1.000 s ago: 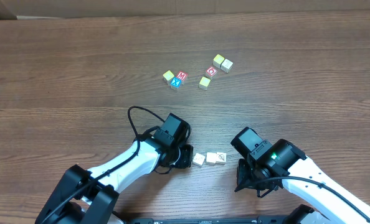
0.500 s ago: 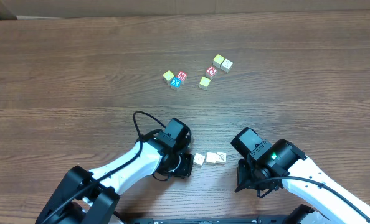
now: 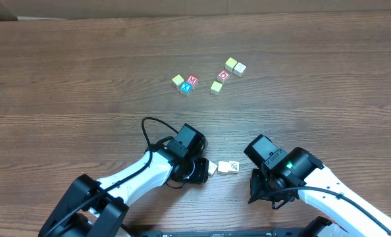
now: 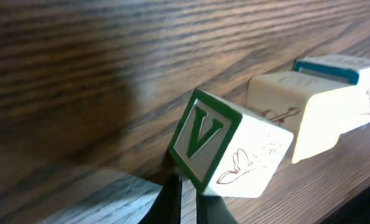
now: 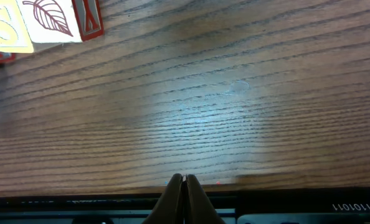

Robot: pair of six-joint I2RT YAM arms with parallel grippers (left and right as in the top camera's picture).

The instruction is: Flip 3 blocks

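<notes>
Three pale blocks lie in a row near the table's front edge. The left block (image 3: 212, 167) (image 4: 222, 146) shows a green V face and lies flat, turned at an angle to the others. The middle block (image 3: 224, 167) (image 4: 284, 115) and the right block (image 3: 234, 167) (image 4: 334, 68) sit beside it. My left gripper (image 3: 200, 170) (image 4: 186, 186) is shut with nothing in it, and its tips press the left block's side. My right gripper (image 3: 258, 192) (image 5: 184, 180) is shut and empty above bare wood right of the row. In the right wrist view the nearest block (image 5: 48, 18) shows a leaf.
Farther back lie other cubes: a yellow cube (image 3: 178, 80), a red M cube (image 3: 191, 80), a blue X cube (image 3: 185, 87), a second yellow cube (image 3: 216, 87), a red O cube (image 3: 223, 75) and a pale pair (image 3: 235, 66). The table's front edge (image 5: 185, 193) is just behind my right fingertips.
My left gripper has slid right into the left block, which still lies flat. The right arm has not moved.
</notes>
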